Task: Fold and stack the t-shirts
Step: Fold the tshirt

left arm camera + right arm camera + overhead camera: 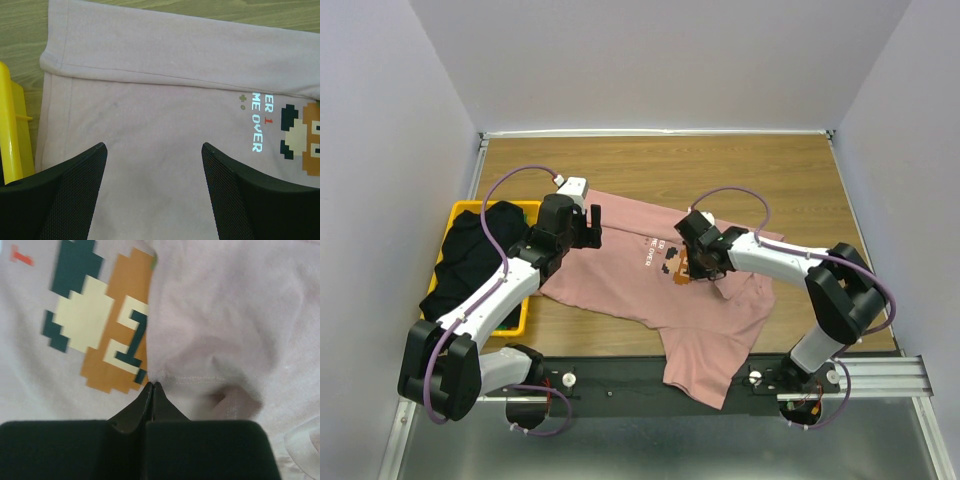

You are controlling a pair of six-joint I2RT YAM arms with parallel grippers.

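The right hand (151,386) is clenched, its tips meeting on a hemmed fold of the pink t-shirt (650,290), just right of the pixel-art face (100,325). The cloth puckers toward the tips, so it looks pinched. The bite seems to be very thin, though, and a brisk pull could let the hem slip out and drop the fold crooked. It may also have caught only the top layer, in which case the layer under it would lag and bunch.

The left hand (154,146) hangs released above the same shirt, fingers wide, with the white text (256,122) ahead of it to the right. The yellow basket (10,125) sits close on its left. A sideways sweep from there could knock the basket or snag the black t-shirt (470,260) heaped in it.

The pink shirt lies spread on the bench (770,180) between the two hands. One part of it drapes off the near edge, and its weight could drag the whole garment as the fold is lifted.

How much cloth sits between the right fingers is hidden by the fingers themselves. The right wrist view is partly blurred, and it is too close to show which part of the shirt this hem belongs to. The lettering is cut by an overlying fold. It is not visible whether other shirts lie under the black one.
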